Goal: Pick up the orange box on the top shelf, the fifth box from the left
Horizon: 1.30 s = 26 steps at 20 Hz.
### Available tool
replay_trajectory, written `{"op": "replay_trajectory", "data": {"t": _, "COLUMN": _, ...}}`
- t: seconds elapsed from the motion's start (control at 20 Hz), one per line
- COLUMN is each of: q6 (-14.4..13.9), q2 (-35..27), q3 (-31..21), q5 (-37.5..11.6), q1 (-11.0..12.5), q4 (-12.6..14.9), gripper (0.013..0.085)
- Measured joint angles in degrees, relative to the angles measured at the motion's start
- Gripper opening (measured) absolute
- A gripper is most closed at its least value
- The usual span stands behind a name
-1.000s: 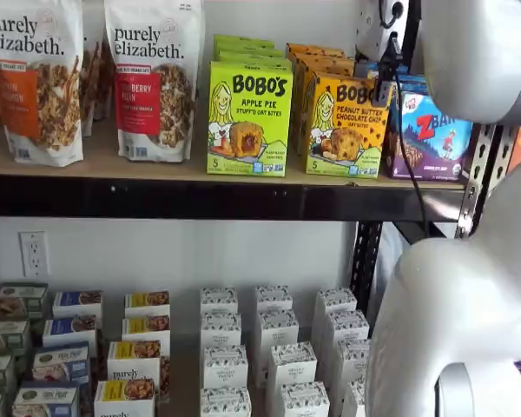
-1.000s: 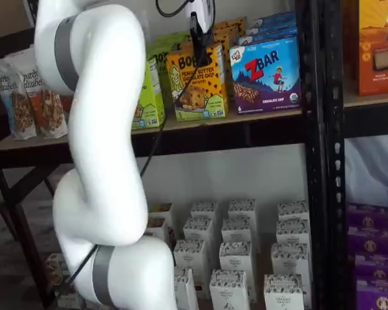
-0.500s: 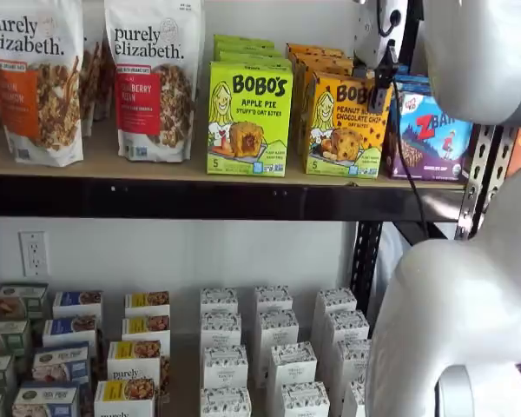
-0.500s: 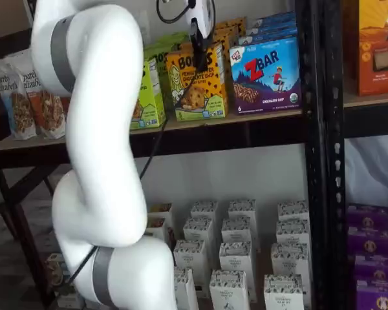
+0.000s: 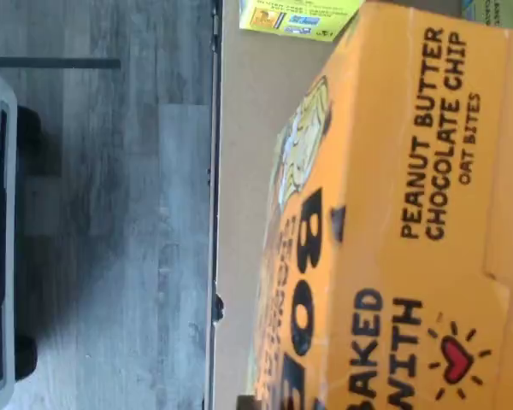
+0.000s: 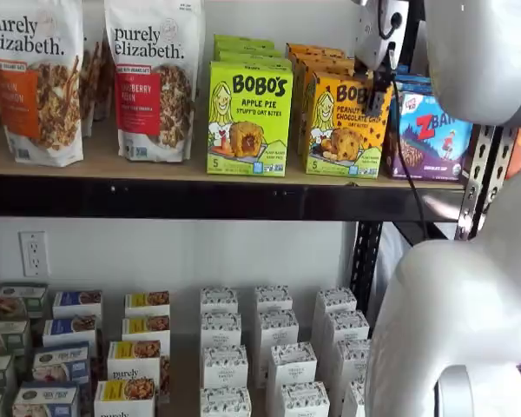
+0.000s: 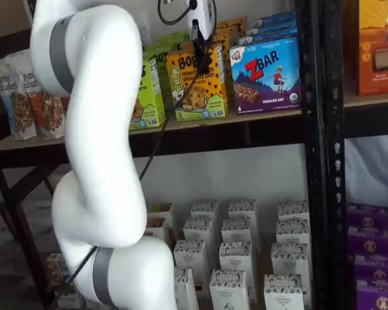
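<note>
The orange box (image 6: 343, 122) stands at the front of a row of like cartons on the top shelf (image 6: 156, 169), between a lime-green carton and a blue-purple one. It also shows in a shelf view (image 7: 195, 84), slightly tilted. My gripper (image 6: 387, 65) hangs at the box's upper right corner, with its white body above and a black finger in front of the box face; it also shows in a shelf view (image 7: 199, 35). No gap between the fingers shows, and I cannot tell whether they hold the box. The right half of the wrist view is filled by the box (image 5: 393, 213), very close.
A lime-green Apple Pie carton (image 6: 248, 117) stands left of the orange box and a ZBar box (image 6: 430, 130) right of it. Granola bags (image 6: 152, 78) stand further left. A black upright (image 6: 478, 165) is at the right. Small white boxes (image 6: 273, 347) fill the lower shelf.
The gripper has barely moved at the box's top corner. The orange box has stayed at nearly the same spot on the shelf.
</note>
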<state>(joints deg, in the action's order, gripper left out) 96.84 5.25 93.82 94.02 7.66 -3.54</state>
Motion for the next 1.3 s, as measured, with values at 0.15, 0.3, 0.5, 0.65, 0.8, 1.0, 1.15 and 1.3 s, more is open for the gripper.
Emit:
{"op": "replay_trajectory", "data": {"t": 0.15, "q6": 0.0, "q2": -0.2, "q3": 0.3, "q5": 0.4, "q1": 0.0, "q4": 0.4, "gripper": 0.0570}}
{"op": "replay_trajectory", "data": {"t": 0.3, "q6": 0.1, "q2": -0.1, "q3": 0.0, "q5": 0.2, "q1": 0.0, "q4": 0.3, "gripper": 0.0570}}
{"op": "replay_trajectory", "data": {"t": 0.5, "q6": 0.1, "q2": 0.0, "q3": 0.0, "q5": 0.0, "q1": 0.1, "q4": 0.0, "gripper": 0.0570}}
{"op": "replay_trajectory", "data": {"t": 0.65, "q6": 0.2, "q2": -0.1, "q3": 0.1, "q5": 0.1, "q1": 0.2, "q4": 0.0, "gripper": 0.0570}}
{"op": "replay_trajectory", "data": {"t": 0.8, "q6": 0.2, "q2": -0.1, "q3": 0.2, "q5": 0.1, "q1": 0.2, "q4": 0.0, "gripper": 0.0570}}
{"op": "replay_trajectory", "data": {"t": 1.0, "q6": 0.3, "q2": 0.4, "q3": -0.4, "q5": -0.7, "q1": 0.3, "q4": -0.6, "gripper": 0.0490}}
{"op": "replay_trajectory", "data": {"t": 1.15, "q6": 0.2, "q2": 0.5, "q3": -0.5, "q5": -1.0, "q1": 0.3, "q4": -0.7, "gripper": 0.0410}}
{"op": "replay_trajectory", "data": {"t": 1.3, "q6": 0.2, "q2": 0.6, "q3": -0.6, "q5": -1.1, "q1": 0.3, "q4": -0.9, "gripper": 0.0370}}
